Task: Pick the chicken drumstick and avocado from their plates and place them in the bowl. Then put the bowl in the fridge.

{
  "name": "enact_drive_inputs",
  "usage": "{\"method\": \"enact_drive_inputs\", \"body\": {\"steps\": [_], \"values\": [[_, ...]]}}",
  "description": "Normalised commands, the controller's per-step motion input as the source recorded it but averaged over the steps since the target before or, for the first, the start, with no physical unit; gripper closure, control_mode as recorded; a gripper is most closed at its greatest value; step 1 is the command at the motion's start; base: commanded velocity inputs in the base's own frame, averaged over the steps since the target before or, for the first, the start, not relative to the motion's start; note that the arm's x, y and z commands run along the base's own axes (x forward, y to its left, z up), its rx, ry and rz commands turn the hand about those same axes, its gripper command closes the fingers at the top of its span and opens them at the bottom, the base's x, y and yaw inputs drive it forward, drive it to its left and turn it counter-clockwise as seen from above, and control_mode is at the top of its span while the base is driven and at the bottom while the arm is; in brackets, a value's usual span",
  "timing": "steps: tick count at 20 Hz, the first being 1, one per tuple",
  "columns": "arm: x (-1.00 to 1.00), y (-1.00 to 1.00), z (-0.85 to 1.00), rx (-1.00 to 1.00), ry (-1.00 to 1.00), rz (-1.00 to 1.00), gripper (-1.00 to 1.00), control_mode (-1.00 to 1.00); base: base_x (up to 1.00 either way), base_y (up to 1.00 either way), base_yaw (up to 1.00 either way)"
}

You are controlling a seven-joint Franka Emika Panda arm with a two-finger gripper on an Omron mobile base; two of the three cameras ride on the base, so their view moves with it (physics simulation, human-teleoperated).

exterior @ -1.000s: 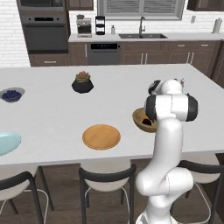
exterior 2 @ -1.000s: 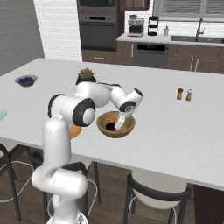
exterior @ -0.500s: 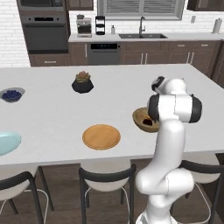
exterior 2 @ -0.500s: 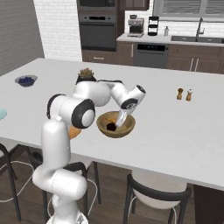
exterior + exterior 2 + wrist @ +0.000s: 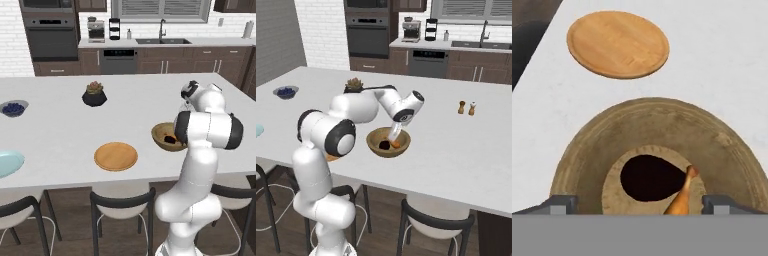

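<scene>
The wooden bowl [image 5: 161, 133] [image 5: 376, 140] [image 5: 587, 145] stands on the white island right in front of the arm. Inside it lie the dark avocado [image 5: 649, 177] [image 5: 385, 144] [image 5: 170, 139] and the orange-brown chicken drumstick [image 5: 682, 197] [image 5: 396, 144], bone end up. My gripper [image 5: 392, 134] [image 5: 640, 205] hangs just above the bowl's inside, open, its fingertips [image 5: 559, 204] wide apart with nothing between them. The flat wooden plate [image 5: 116, 156] [image 5: 618, 44] is bare. At the left edge sits the light blue plate [image 5: 7, 163]. The fridge is out of view.
A dark pot with a succulent [image 5: 94, 95] and a small bowl of blueberries [image 5: 13, 108] stand farther back on the island. Salt and pepper shakers [image 5: 466, 107] are to the right. Stools [image 5: 120, 205] line the near edge.
The jaws have opened and the drumstick now lies in the bowl beside the avocado. The hand has lifted slightly above the bowl.
</scene>
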Motion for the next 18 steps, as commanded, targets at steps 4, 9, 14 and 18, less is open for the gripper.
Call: {"method": "enact_drive_inputs", "body": {"steps": [4,9,14,18], "values": [[-0.33,0.00,0.23,-0.05,0.00,-0.50,-1.00,-1.00,0.00,0.00,0.00],[-0.24,0.00,0.05,-0.01,0.01,-0.75,-1.00,-1.00,0.00,0.00,0.00],[-0.07,0.00,0.14,0.09,0.08,-0.95,-1.00,-1.00,0.00,0.00,0.00],[-0.25,-0.02,0.24,0.27,0.18,-0.92,-1.00,-1.00,0.00,0.00,0.00]]}}
